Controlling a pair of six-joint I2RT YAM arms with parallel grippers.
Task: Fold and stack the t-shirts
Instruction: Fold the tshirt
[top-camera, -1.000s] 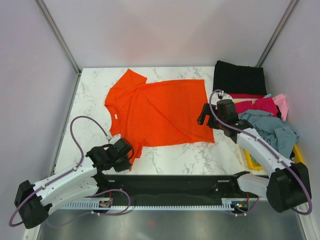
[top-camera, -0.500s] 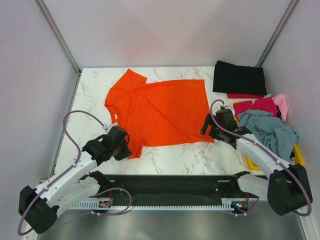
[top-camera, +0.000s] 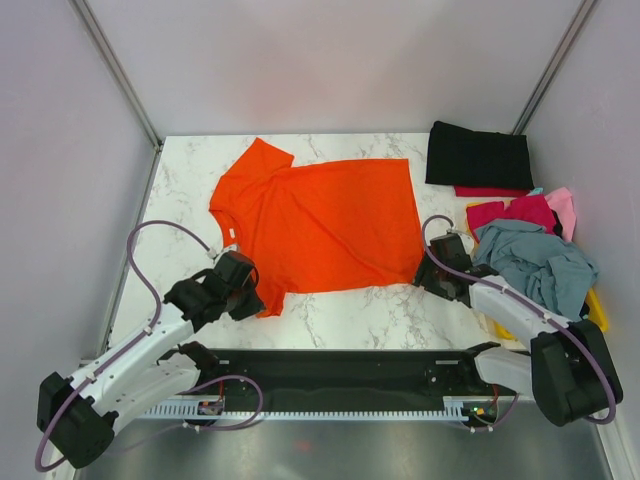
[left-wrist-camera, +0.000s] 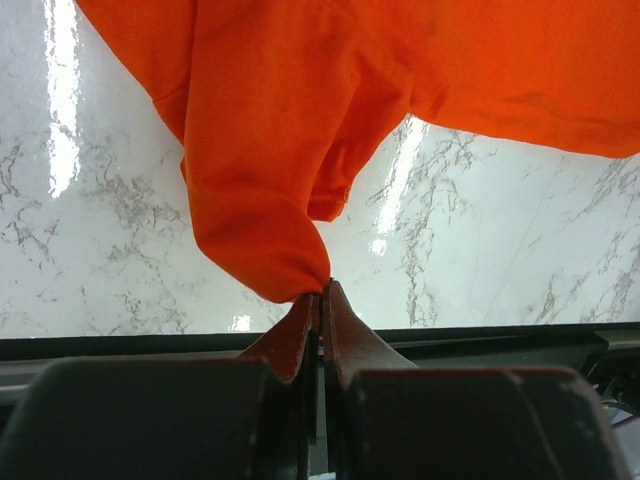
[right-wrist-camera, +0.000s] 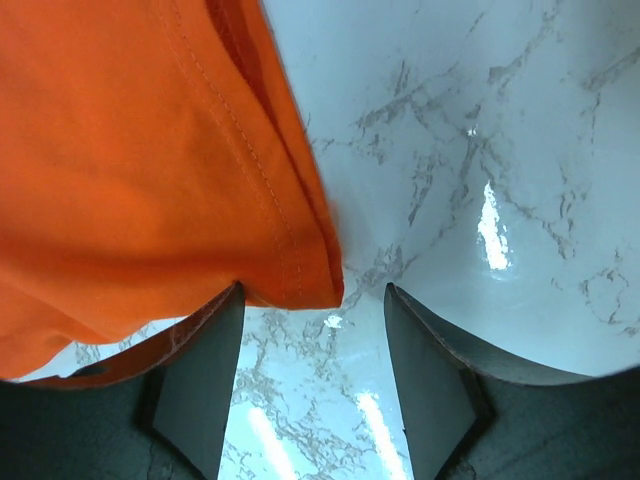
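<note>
The bright orange t-shirt (top-camera: 320, 225) lies spread flat on the marble table. My left gripper (top-camera: 250, 295) is shut on the shirt's near sleeve, pinched between the fingertips (left-wrist-camera: 322, 292), with the cloth (left-wrist-camera: 300, 130) bunched above. My right gripper (top-camera: 428, 272) is open at the shirt's near right hem corner (right-wrist-camera: 310, 285), which lies between the two fingers (right-wrist-camera: 195, 350). A folded black t-shirt (top-camera: 478, 156) lies at the back right. Pink (top-camera: 562, 205), red (top-camera: 515, 212) and grey-blue (top-camera: 540, 260) shirts are heaped at the right.
The heap of shirts sits in a yellow plastic bin (top-camera: 598, 305) at the table's right edge. A black rail (top-camera: 340, 375) runs along the near edge between the arm bases. Grey walls close in the left, back and right sides.
My left gripper lifted the near sleeve it already held a little and moved it away from me. My right gripper dropped down and toward me, from over the shirt's right edge to its near right corner.
</note>
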